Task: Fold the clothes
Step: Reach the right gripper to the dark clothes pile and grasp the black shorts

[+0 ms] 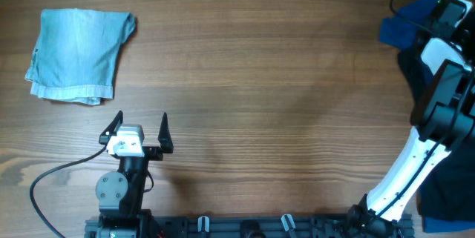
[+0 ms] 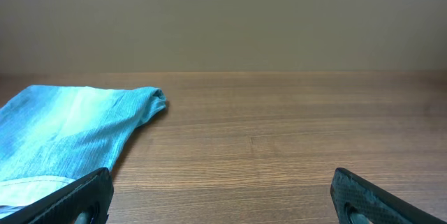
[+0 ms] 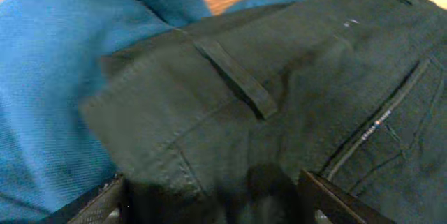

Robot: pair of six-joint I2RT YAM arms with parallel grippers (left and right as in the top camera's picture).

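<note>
Surface: brown wood-grain table, with a plain beige wall behind it.
Near left: left claw is well above bare wood, pointing away from the base. Jaws are spread wide with nothing between them.
Cable: black cable loops off the left arm toward the near-left edge.
Near right: right arm, white link, leans out toward the far right. Navy cloth lies just beside it at the table's right edge.
Far right: rest of the clothes are piled in the corner, black shorts lying over a blue garment.
Right claw: right claw is down on the shorts at the waistband, with a belt loop and a pocket seam just ahead. Fingers stand well apart with black cloth bunched between them – can't tell if any of it is pinched.
Far left: denim piece is pale blue and folded to a rough square, hem on the near side. It lies flat – well apart from both claws, and its corner shows in the left wrist view.
</note>
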